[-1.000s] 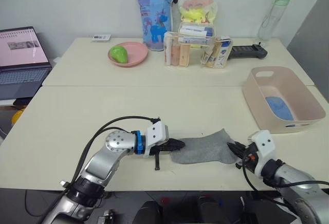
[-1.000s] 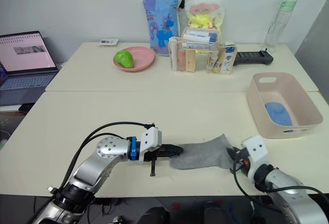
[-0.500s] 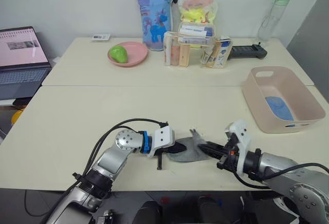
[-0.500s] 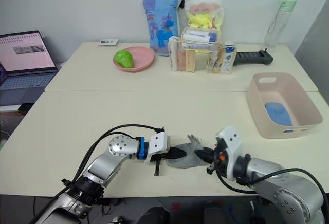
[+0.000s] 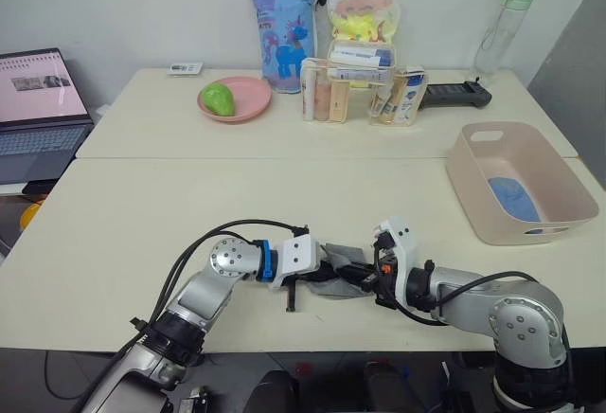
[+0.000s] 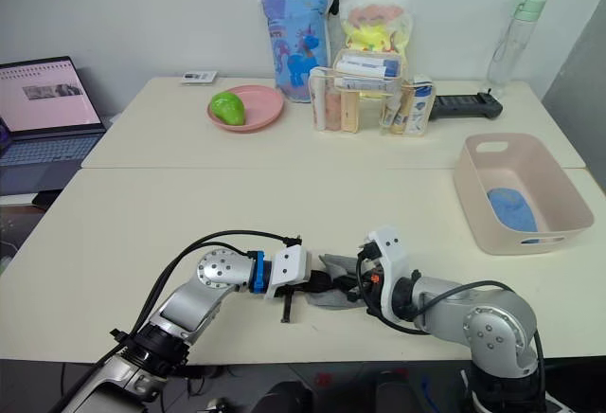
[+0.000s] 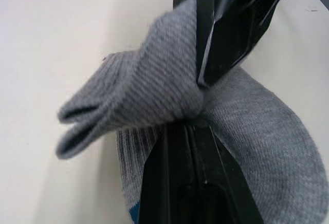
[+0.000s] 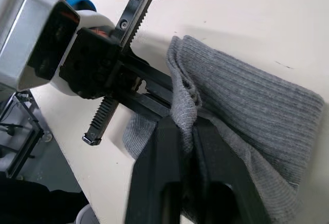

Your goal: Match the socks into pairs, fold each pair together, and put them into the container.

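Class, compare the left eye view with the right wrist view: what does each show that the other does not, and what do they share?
Left eye view alone: the pink container holding a light blue sock, the pink plate, the laptop and the bottle organiser.

Right wrist view alone: the right pincer close up, shut on a raised fold of the grey socks.

Shared: the grey socks, doubled over on the table, with the left pincer right beside the right one.
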